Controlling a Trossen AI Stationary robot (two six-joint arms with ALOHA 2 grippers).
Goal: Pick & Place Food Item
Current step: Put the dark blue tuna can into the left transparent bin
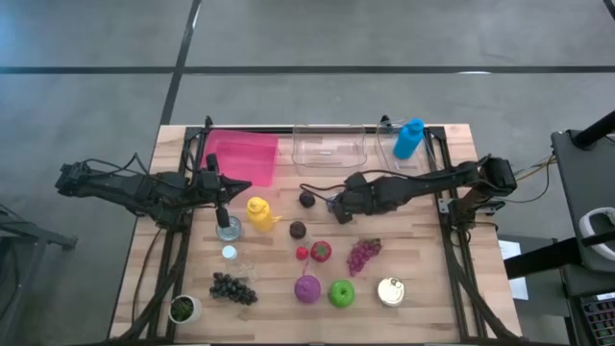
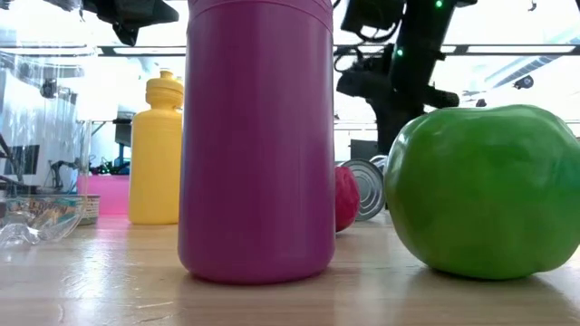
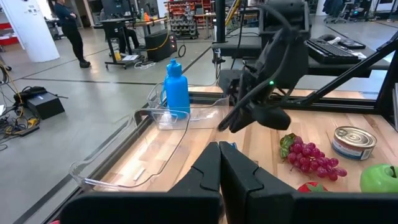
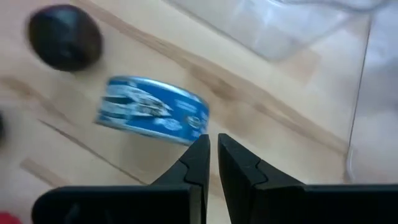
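Note:
My right gripper [image 4: 211, 144] hangs shut above the table's middle, also seen from overhead [image 1: 338, 206], with nothing between its fingers. Just beyond its fingertips a blue tin [image 4: 153, 111] lies on the wood, next to a dark round fruit [image 4: 64, 37]. Nearer the front edge are another dark fruit [image 1: 298, 230], a red fruit [image 1: 320, 252], red grapes [image 1: 363, 254], a green apple [image 1: 341, 293], dark grapes [image 1: 233, 287] and a silver can [image 1: 390, 291]. My left gripper [image 3: 219, 152] waits shut and empty over the table's left part [image 1: 223, 195].
A pink tray [image 1: 245, 154], a clear container [image 1: 332, 149] and a blue bottle [image 1: 408, 139] line the far edge. A yellow bottle [image 1: 258, 213], a purple bottle [image 1: 307, 288], small glass pieces [image 1: 229, 231] and a small pot [image 1: 183, 308] stand on the left and front.

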